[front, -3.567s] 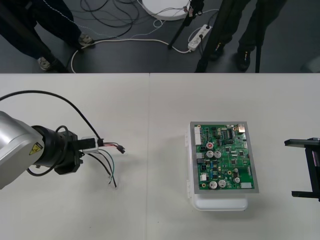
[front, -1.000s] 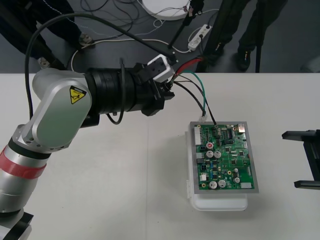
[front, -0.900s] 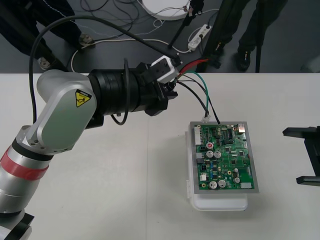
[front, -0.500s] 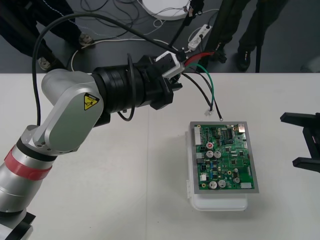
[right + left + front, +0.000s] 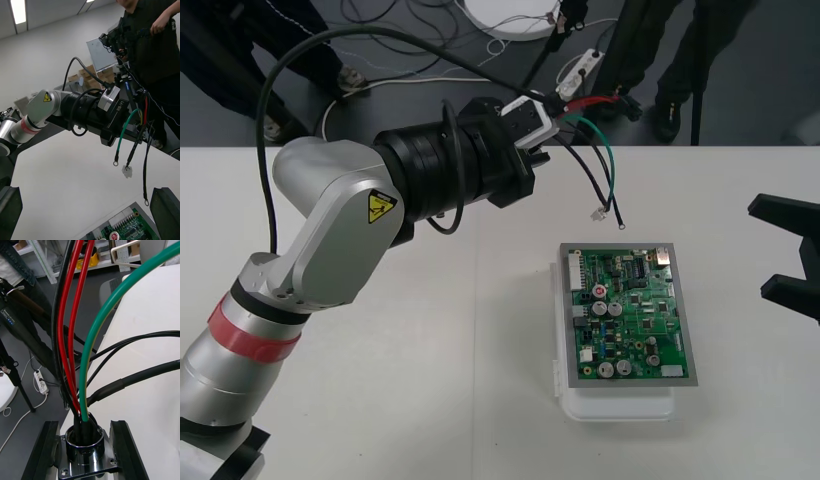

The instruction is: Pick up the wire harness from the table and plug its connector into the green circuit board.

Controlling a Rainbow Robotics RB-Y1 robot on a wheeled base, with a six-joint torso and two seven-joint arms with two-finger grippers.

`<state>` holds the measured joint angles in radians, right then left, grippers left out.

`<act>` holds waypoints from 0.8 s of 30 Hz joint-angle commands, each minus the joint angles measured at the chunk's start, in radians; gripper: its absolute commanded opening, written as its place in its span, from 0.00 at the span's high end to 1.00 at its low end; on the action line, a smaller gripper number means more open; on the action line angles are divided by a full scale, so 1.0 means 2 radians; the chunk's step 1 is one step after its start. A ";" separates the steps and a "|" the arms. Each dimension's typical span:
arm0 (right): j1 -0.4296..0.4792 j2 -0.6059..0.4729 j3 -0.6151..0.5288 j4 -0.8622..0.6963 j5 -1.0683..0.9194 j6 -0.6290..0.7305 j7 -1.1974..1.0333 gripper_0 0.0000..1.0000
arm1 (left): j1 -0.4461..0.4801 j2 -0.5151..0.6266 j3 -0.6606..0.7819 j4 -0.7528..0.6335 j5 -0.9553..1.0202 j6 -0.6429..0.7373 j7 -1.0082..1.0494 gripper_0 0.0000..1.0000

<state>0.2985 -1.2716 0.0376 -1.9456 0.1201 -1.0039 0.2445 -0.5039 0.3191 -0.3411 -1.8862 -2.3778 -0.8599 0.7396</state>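
My left gripper [image 5: 552,105] is shut on the wire harness, held in the air near the table's far edge. In the left wrist view its fingers [image 5: 44,450] clamp the round metal socket [image 5: 84,444] by the flange. Red, black and green wires [image 5: 75,333] rise from the socket. From the gripper the green wire [image 5: 606,160] and black wires droop, and a small pale plug [image 5: 600,212] dangles just beyond the far edge of the green circuit board [image 5: 627,312]. The plug [image 5: 127,171] hangs free above the table. My right gripper [image 5: 792,250] stands open at the right edge.
The board rests on a white base [image 5: 620,405] right of the table's middle. A seam [image 5: 477,330] runs down the table. Dark floor with cables and a power strip [image 5: 578,70] lies beyond the far edge.
The left arm has carried the harness up and toward the far edge, lifting the wire ends off the board's far edge. The right gripper has shifted slightly up and tilted.
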 commanded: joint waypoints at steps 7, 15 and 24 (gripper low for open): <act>0.066 0.011 -0.079 -0.126 0.014 0.155 -0.038 0.00 | -0.023 -0.040 0.026 0.014 -0.003 0.032 -0.015 1.00; 0.072 0.021 -0.089 -0.201 -0.001 0.275 -0.050 0.00 | -0.023 -0.051 0.029 0.019 -0.005 0.033 -0.010 1.00; 0.066 0.026 -0.096 -0.284 -0.026 0.423 -0.059 0.00 | -0.023 -0.052 0.031 0.019 -0.003 0.033 -0.006 1.00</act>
<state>0.4255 -1.2324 -0.1195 -2.4514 0.0795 -0.2130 0.1579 -0.5041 0.2440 -0.3102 -1.8363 -2.3834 -0.8585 0.7397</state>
